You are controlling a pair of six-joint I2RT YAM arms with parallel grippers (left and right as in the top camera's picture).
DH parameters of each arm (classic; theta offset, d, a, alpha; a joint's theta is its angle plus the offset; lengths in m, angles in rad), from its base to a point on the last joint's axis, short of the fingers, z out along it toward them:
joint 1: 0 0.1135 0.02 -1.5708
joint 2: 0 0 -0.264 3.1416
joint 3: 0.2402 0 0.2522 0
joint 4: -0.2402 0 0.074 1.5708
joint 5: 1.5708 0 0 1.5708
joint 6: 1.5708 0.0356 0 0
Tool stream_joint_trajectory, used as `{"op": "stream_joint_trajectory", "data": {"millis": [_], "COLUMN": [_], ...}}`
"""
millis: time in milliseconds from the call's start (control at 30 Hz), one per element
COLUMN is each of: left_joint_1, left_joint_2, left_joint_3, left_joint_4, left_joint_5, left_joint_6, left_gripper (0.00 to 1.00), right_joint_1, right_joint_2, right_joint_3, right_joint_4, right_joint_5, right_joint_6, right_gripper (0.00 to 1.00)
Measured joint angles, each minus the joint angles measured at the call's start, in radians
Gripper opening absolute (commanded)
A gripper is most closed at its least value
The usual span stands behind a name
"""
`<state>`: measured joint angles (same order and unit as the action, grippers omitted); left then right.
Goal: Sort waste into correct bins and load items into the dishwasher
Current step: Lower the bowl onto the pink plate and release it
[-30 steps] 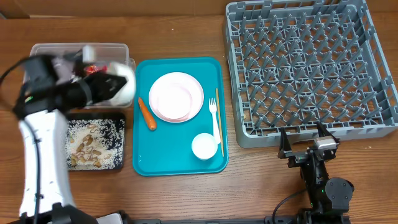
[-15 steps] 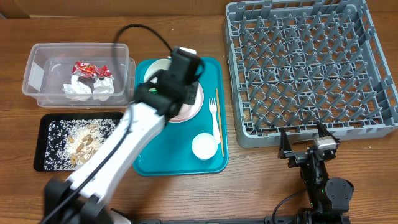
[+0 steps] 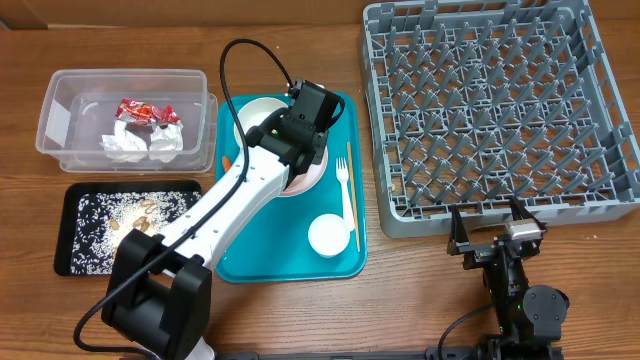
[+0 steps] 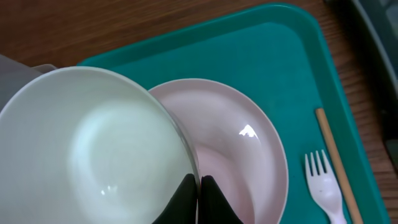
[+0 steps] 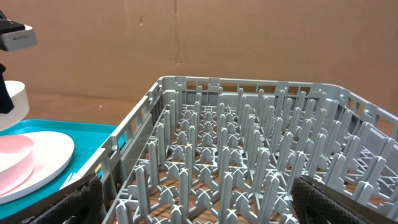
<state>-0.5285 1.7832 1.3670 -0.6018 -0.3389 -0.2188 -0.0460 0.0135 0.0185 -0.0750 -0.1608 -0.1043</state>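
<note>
- Where the left gripper (image 4: 198, 184) is seen in its own wrist view, the jaws are drawn narrow and the rim of a white bowl (image 4: 93, 149) is pinched between them.
- The bowl is held out to the left of the jaws, its empty inside turned to the camera.
- Just beyond the jaws and partly covered by the bowl, a pink plate (image 4: 242, 155) is laid flat on the teal tray (image 4: 280, 37).
- To the right of the jaws, a white fork (image 4: 326, 186) and a wooden stick (image 4: 336, 158) are laid side by side on the same tray, apart from the plate.
- From overhead, a white cup (image 3: 328, 235) is seen further along the tray, near the fork's handle, and only a sliver of the carrot (image 3: 226, 163) is shown beside the arm.
- Well apart from the left jaws, off the tray's other side, crumpled napkins (image 3: 130, 145) and a red wrapper (image 3: 140, 110) are held in the clear tub (image 3: 60, 110), and food scraps (image 3: 140, 222) are spread in the black tray (image 3: 75, 200).
- The jaws of the right gripper (image 3: 487, 228) are held wide with nothing between them, well above the table (image 3: 590, 290).
- Just ahead of those jaws, the near wall of the grey rack (image 5: 249, 124) is met, its upright pegs bare.
</note>
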Motion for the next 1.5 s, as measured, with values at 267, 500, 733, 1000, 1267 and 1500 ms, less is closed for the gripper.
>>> {"op": "stream_joint_trajectory", "data": {"millis": [267,500,733,1000,1267,1500], "left_joint_1": [0.0,0.0,0.0,0.0,0.0,0.0], "left_joint_2": [0.0,0.0,0.0,0.0,0.0,0.0], "left_joint_3": [0.0,0.0,0.0,0.0,0.0,0.002], "left_joint_4": [-0.01,-0.053,-0.09,-0.143,-0.173,-0.183], "left_joint_5": [0.108,0.18,0.229,0.243,0.243,0.243], "left_joint_6": [0.0,0.0,-0.001,0.0,-0.001,0.006], "left_gripper": [0.04,0.04,0.04,0.06,0.23,0.61], "right_joint_1": [0.0,0.0,0.0,0.0,0.0,0.0], "right_joint_2": [0.0,0.0,0.0,0.0,0.0,0.0], "right_joint_3": [0.0,0.0,0.0,0.0,0.0,0.0], "right_joint_4": [0.0,0.001,0.001,0.001,0.001,0.001], "right_joint_5": [0.0,0.0,0.0,0.0,0.0,0.0], "right_joint_6": [0.0,0.0,0.0,0.0,0.0,0.0], "right_gripper": [1.0,1.0,1.0,1.0,1.0,1.0]}}
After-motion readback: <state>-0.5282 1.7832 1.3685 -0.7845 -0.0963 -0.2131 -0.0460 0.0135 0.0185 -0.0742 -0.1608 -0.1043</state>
